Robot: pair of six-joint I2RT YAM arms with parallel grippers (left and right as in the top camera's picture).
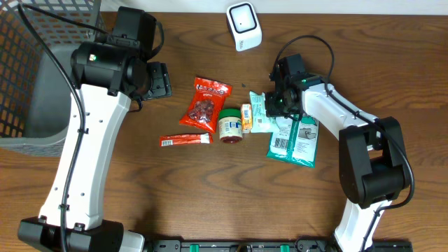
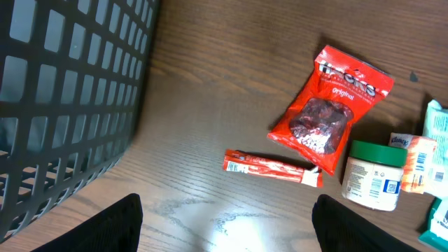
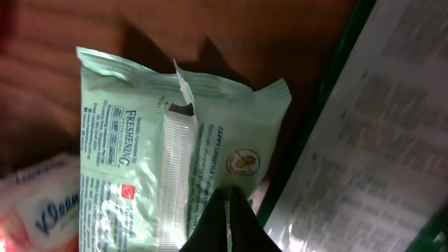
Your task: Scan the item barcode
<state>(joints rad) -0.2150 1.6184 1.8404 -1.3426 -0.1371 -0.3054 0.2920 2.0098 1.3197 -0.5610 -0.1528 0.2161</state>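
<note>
Red snack bag [image 1: 205,105], green-lidded jar [image 1: 230,124], pale-green wipes pack [image 3: 126,175].

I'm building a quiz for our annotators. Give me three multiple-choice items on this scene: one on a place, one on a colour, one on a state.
1. Where is the white boxy barcode scanner? A on the floor; B on the wooden table, near its far edge; C on a shelf.
2. The small round jar has a lid coloured: A green; B red; C blue.
3. The left gripper is: A shut on the jar; B open, empty; C shut, empty.

B, it stands on bare wood. A, the lid shows green. B, its jaws stand wide apart with nothing between.
</note>
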